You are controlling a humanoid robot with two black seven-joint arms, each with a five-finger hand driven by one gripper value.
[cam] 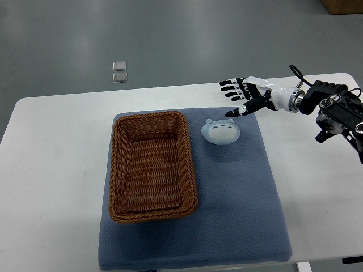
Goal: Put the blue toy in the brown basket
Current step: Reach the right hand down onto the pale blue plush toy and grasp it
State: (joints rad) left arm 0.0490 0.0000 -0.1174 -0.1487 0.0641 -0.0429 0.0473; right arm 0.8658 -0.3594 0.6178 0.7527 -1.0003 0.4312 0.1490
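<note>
A pale blue round toy (220, 132) with small ears and a drawn face lies on the blue mat (238, 204), just right of the brown wicker basket (117, 170). The basket holds nothing. My right hand (241, 96) reaches in from the right edge and hovers above and slightly right of the toy. Its fingers are spread and point left, with the thumb tip close to the toy's upper right; nothing is held. No left arm shows.
The mat lies on a white table (51, 170) whose far edge runs behind the hand. Two small clear items (119, 72) sit on the grey floor beyond the table. A brown box corner (343, 5) shows at top right.
</note>
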